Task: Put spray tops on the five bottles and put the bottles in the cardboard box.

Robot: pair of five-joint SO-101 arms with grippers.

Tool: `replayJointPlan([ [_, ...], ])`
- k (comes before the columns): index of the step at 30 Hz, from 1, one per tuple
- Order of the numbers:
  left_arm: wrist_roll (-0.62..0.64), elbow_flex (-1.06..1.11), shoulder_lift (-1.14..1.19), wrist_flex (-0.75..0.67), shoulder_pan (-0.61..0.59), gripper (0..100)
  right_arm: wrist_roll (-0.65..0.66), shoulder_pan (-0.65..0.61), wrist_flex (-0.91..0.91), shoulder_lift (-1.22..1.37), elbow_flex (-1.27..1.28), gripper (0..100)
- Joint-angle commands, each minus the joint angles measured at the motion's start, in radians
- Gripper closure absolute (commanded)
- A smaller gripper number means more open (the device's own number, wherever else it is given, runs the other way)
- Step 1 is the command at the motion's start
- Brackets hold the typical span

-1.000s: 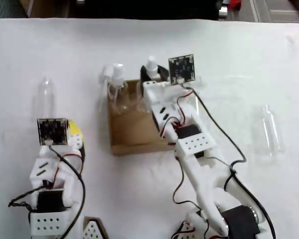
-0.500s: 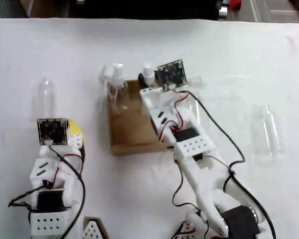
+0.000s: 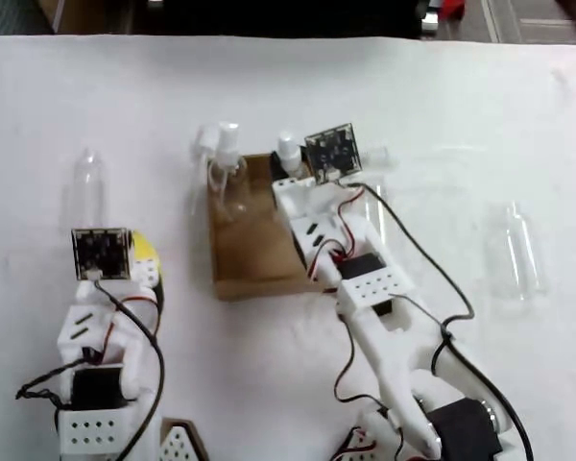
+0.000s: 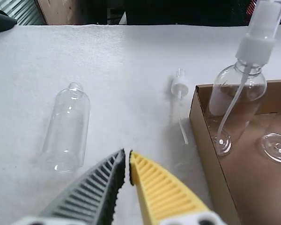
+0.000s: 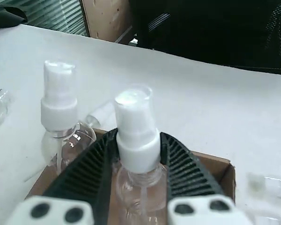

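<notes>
Left of the cardboard box (image 3: 254,259), the left gripper (image 4: 127,161) rests pressed together. Over the box's far end the right gripper (image 5: 139,138) pinches a capped bottle (image 5: 136,117) by its neck, beside a second bottle (image 5: 60,112) standing inside, sprayer on.

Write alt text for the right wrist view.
The right end effector is shut on the neck of a clear bottle fitted with a white spray top, over the cardboard box. A second capped bottle stands beside it in the box, which sits on a white table.
</notes>
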Motion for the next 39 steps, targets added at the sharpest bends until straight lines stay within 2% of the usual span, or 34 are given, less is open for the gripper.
replayJointPlan([
  [1, 0.002, -0.057, -0.004, -0.002, 0.018, 98, 0.017, -0.013, -0.01, 0.001, 0.011, 97.6],
  [7, 0.002, -0.055, -0.004, -0.002, 0.018, 98, 0.017, -0.013, -0.005, 0.001, 0.015, 96.1],
  [13, 0.002, -0.055, -0.004, -0.002, 0.018, 98, 0.015, -0.024, -0.01, -0.001, 0.069, 72.9],
  [39, 0.002, -0.055, -0.004, -0.002, 0.018, 98, 0.02, -0.036, -0.005, -0.001, 0.075, 74.1],
])
